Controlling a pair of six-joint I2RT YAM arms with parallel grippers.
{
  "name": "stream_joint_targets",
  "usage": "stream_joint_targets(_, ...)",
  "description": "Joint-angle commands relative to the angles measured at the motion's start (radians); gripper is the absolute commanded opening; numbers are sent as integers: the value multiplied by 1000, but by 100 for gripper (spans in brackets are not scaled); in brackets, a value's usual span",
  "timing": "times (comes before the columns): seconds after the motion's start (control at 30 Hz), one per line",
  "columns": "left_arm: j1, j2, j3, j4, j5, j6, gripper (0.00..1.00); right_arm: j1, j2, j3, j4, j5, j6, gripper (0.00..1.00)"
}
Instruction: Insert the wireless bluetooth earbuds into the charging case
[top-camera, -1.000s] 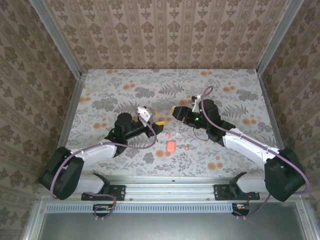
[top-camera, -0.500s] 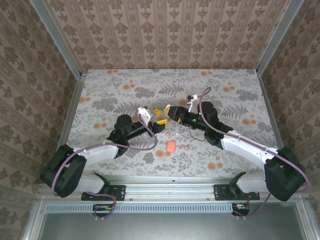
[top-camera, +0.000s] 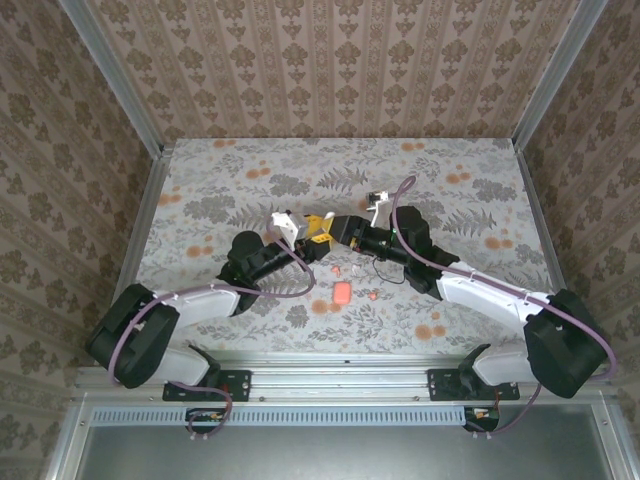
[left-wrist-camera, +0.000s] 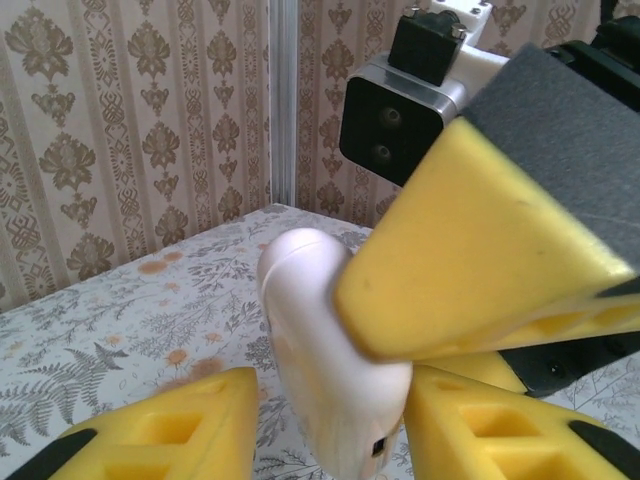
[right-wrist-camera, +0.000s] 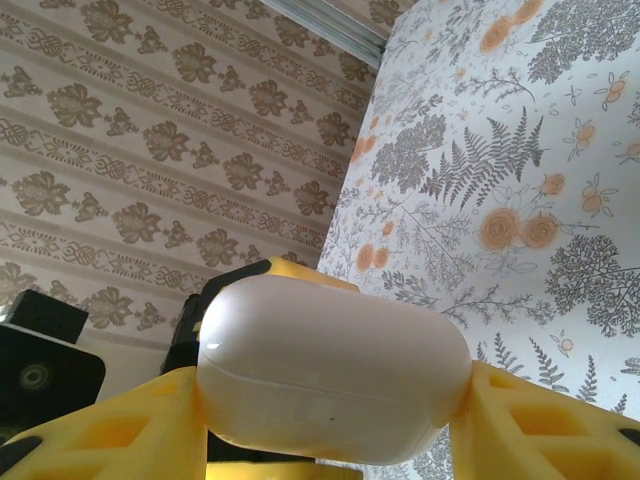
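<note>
Left wrist view: the left gripper (left-wrist-camera: 335, 435) has its 2 yellow fingers (left-wrist-camera: 220, 400) part open, 1 on each side of the white case (left-wrist-camera: 320, 340). A thin gap shows on 1 side, so it is around the case but not squeezing it.

The right gripper (right-wrist-camera: 330, 410) is the one that holds. Its 2 fingers press on the 2 ends of the case and lift it off the table (top-camera: 450, 180). The 2 arms meet nose to nose over the middle of the table. The case seems to be held up so the other gripper can grab it too, maybe to pull the lid open, but that is only a guess.

The earbuds (top-camera: 355, 270) are not in any case. They lie on the table as tiny specks, just beside a coral case (top-camera: 342, 292), nearer the grippers than the arm bases.

The specks are small, but about 3 can be made out, coral and white. In the left wrist view the big right finger (left-wrist-camera: 470, 250) covers part of the white case, and the picture edge cuts off its bottom.
</note>
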Motion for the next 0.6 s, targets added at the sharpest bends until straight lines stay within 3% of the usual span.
stream_joint_targets(0.0, -9, 7, -8, 72, -12, -41, 38, 8, 7, -8, 58, -24, 13, 57)
stream_joint_targets(0.47, -10, -12, 5, 50, -21, -57, 34, 17, 20, -6, 55, -40, 14, 57)
stream_joint_targets(0.57, -10, -20, 8, 40, -22, -62, 27, 20, 22, -7, 55, -40, 15, 57)
